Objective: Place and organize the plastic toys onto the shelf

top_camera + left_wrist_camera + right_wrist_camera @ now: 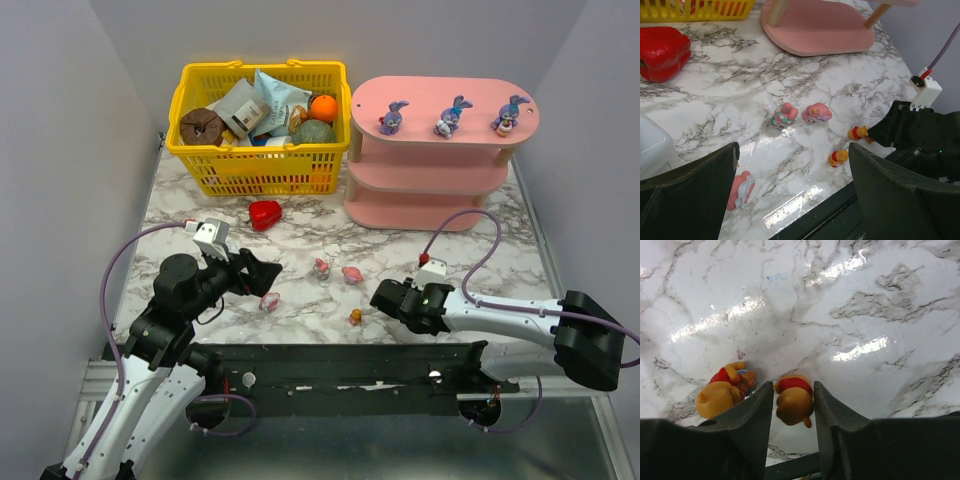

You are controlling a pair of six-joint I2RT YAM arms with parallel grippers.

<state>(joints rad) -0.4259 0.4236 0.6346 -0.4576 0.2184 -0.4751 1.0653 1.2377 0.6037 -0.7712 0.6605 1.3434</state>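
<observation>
Straddling one orange bear (794, 402) with jaws narrowly spread, the right pincer (792, 386) may bump the second bear (722, 392) just beside its finger (747, 415) and skid it away.

I am seeing the left arm (150, 330) rising from its near-left base and bending toward the right. The left gripper (255, 272) is hanging in the air with its jaws standing wide apart. The right arm (500, 318) is lying low, stretching leftward from the near-right base. The right gripper (385, 297) is pointing down, its fingers (750, 415) standing partway apart; I cannot tell whether they are gripping.
</observation>
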